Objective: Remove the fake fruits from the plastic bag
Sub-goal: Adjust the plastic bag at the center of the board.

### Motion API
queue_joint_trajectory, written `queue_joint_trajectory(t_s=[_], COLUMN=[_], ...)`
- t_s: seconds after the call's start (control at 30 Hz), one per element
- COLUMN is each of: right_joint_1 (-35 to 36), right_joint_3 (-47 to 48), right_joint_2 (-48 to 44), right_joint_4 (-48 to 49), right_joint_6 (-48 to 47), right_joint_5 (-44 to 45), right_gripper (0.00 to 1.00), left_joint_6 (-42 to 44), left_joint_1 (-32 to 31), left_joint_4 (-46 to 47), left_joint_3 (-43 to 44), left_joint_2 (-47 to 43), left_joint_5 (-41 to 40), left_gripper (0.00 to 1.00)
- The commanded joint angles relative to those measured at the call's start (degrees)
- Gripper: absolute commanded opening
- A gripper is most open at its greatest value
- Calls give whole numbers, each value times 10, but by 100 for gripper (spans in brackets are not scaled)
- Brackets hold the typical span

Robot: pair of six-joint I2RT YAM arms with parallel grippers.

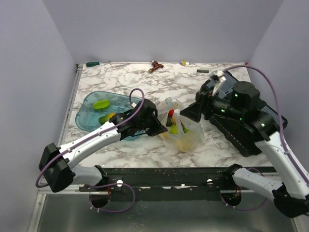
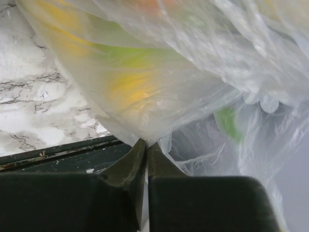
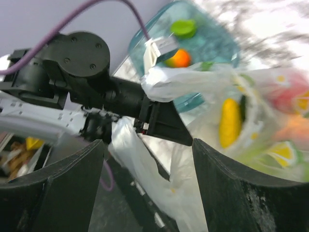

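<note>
The plastic bag (image 1: 182, 129) lies mid-table with yellow, green and red fake fruits inside. My left gripper (image 1: 161, 129) is shut on the bag's left edge; the left wrist view shows the film pinched at the tips (image 2: 146, 145), with yellow and green fruits (image 2: 130, 87) seen through the bag (image 2: 203, 63). My right gripper (image 1: 189, 114) is open and empty at the bag's right side. In the right wrist view, the right gripper (image 3: 147, 154) faces the bag (image 3: 159, 87) and a yellow fruit (image 3: 229, 121) in it.
The teal tray (image 1: 87, 121) stands left of the bag and holds a green fruit (image 1: 101, 104) and another fruit (image 1: 107, 117); the right wrist view shows an orange one (image 3: 179, 58). Small items (image 1: 155, 66) lie along the back edge. The table's front edge runs close below the bag.
</note>
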Motion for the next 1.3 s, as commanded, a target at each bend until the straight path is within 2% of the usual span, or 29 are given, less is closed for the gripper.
queue_joint_trajectory(t_s=[0.0,0.1,0.2,0.23,0.33,0.4,0.53,0.67,0.8,1.0,1.1,1.23,1.27], right_joint_1=[0,15,22,27,35,35,35,35,35,35,35,35,35], right_joint_3=[-2,-24,-48,-61,-115,-149,-199,-249,-301,-329,-317,-278,-270], right_joint_2=[72,74,73,70,40,5,-56,-105,-125,-108,-111,-142,-143], right_joint_4=[44,56,28,19,-12,-37,-99,-120,-105,-139,-120,-14,8], right_joint_6=[-5,-7,-18,-17,-7,0,18,61,94,84,81,109,112], right_joint_5=[-210,-228,-240,-240,-214,-201,-162,-136,-136,-53,-36,-54,-53], right_gripper=[75,80,78,75,53,44,43,44,45,52,56,76,79], left_joint_6=[29,39,39,39,41,40,62,93,102,126,123,115,112], left_joint_1=[-2,-2,2,4,19,33,74,113,123,123,125,125,125], left_joint_4=[53,61,107,119,131,144,217,267,351,415,441,440,449], left_joint_3=[-12,-21,-52,-63,-84,-100,-140,-155,-184,-220,-235,-222,-218], left_joint_2=[-38,-53,-77,-84,-98,-107,-109,-94,-106,-157,-166,-144,-134], left_joint_5=[1,-17,-29,-30,-34,-31,-4,57,111,132,145,167,173], left_gripper=[0,0,0,0,0,0,0,0,0,0,0,0,0])
